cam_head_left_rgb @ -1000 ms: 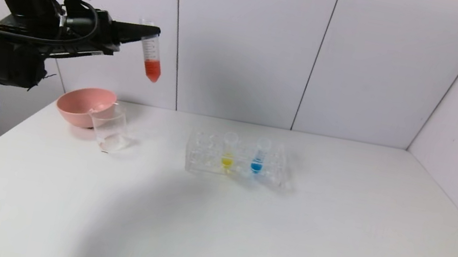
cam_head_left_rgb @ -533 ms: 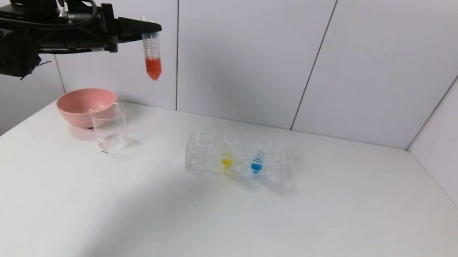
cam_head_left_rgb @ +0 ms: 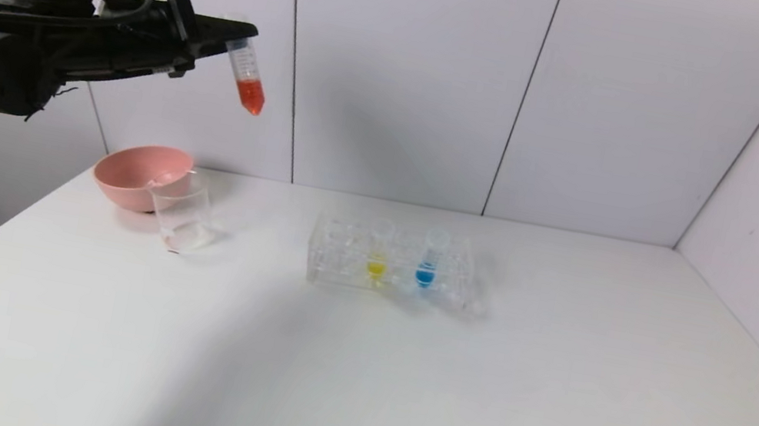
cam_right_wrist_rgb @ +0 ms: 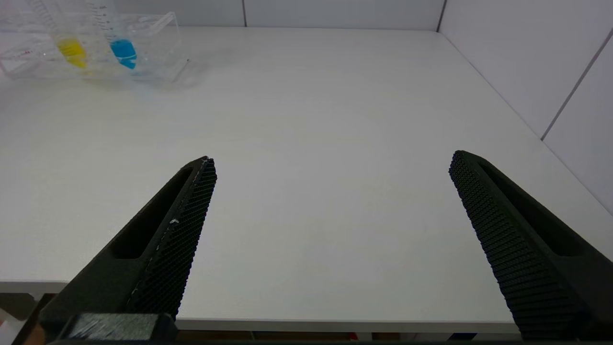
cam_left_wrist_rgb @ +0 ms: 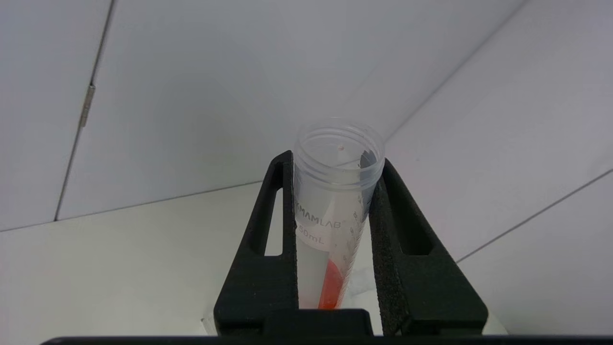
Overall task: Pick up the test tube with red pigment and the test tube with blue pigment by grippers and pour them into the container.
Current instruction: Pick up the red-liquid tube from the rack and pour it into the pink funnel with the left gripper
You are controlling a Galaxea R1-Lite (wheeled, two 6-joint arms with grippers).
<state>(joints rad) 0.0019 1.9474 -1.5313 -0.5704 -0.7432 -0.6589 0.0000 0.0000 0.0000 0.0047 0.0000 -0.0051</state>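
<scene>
My left gripper (cam_head_left_rgb: pixel 236 31) is shut on the test tube with red pigment (cam_head_left_rgb: pixel 245 75), held high over the table's far left, tip down and tilted. In the left wrist view the tube (cam_left_wrist_rgb: pixel 335 215) sits between the gripper (cam_left_wrist_rgb: pixel 335 160), its open mouth showing. The clear container (cam_head_left_rgb: pixel 183 212) stands on the table below, in front of the pink bowl (cam_head_left_rgb: pixel 137 172). The test tube with blue pigment (cam_head_left_rgb: pixel 429 257) stands in the clear rack (cam_head_left_rgb: pixel 340 257); it also shows in the right wrist view (cam_right_wrist_rgb: pixel 119 45). My right gripper (cam_right_wrist_rgb: pixel 330 163) is open and empty at the table's near edge.
A yellow-tipped tube (cam_head_left_rgb: pixel 379 250) stands in the rack beside the blue one. White walls close the back and right of the white table (cam_head_left_rgb: pixel 395 388).
My left gripper has moved up and a little left with the red tube, which has tilted further, its tip swinging higher.
</scene>
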